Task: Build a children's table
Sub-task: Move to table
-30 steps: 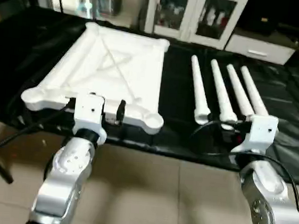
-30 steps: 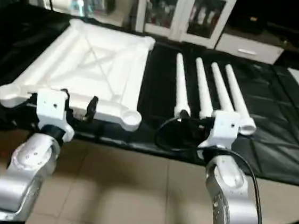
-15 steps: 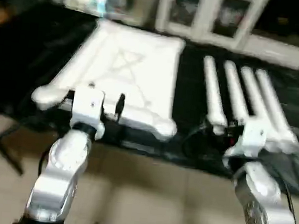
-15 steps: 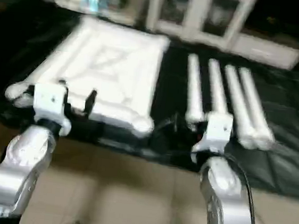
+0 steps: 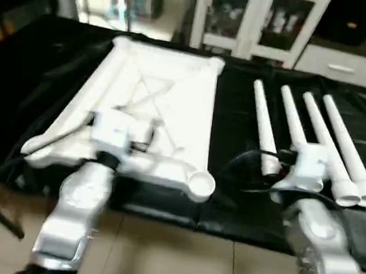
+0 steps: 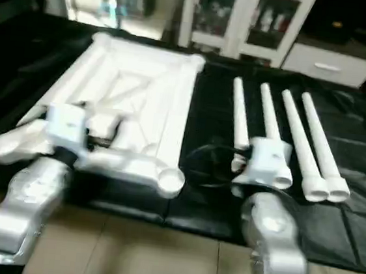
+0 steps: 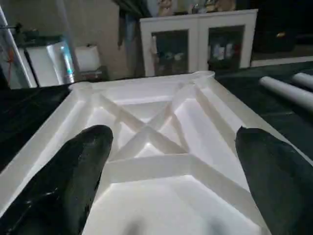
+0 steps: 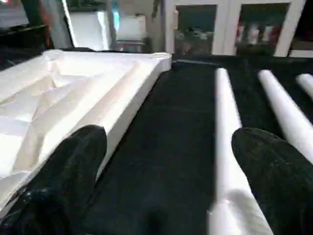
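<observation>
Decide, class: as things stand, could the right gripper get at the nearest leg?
Probably yes. The right gripper is open, and the nearest leg lies just ahead of it on the black cloth, by one finger. Nothing lies between them.

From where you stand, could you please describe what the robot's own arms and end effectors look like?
Both forearms are rounded, glossy silver shells. Each ends in a boxy white wrist housing, with black cables looping from it. The left end effector and the right end effector each have two thick, rounded, matte black fingers. I see no markings.
</observation>
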